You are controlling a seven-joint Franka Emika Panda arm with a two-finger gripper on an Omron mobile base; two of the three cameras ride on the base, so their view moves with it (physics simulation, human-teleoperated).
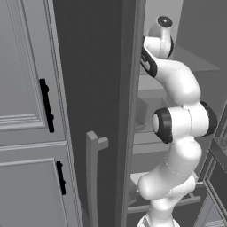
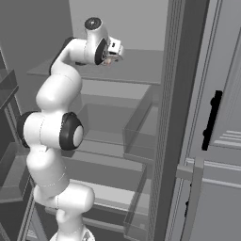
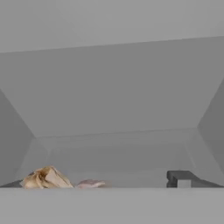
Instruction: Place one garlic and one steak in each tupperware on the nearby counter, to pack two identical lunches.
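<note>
My gripper (image 2: 114, 52) reaches onto an upper shelf (image 2: 136, 70) of the open fridge. In the hand view the gripper (image 3: 98, 184) is open, its right fingertip (image 3: 183, 179) far from the left one. A beige garlic (image 3: 44, 178) with a pointed tip lies between the fingers, close to the left one. Beside it lies a low pale pink thing (image 3: 92, 183); I cannot tell whether it is a steak. A small pinkish spot (image 2: 108, 61) shows under the hand. The tupperware and the counter are out of view.
The fridge door's edge (image 1: 131, 111) stands upright on the left of the arm, with a grey bar handle (image 1: 92, 173). Grey cabinet doors with black handles (image 1: 46, 105) flank the fridge. Clear drawers (image 2: 134, 127) and shelves sit below the hand.
</note>
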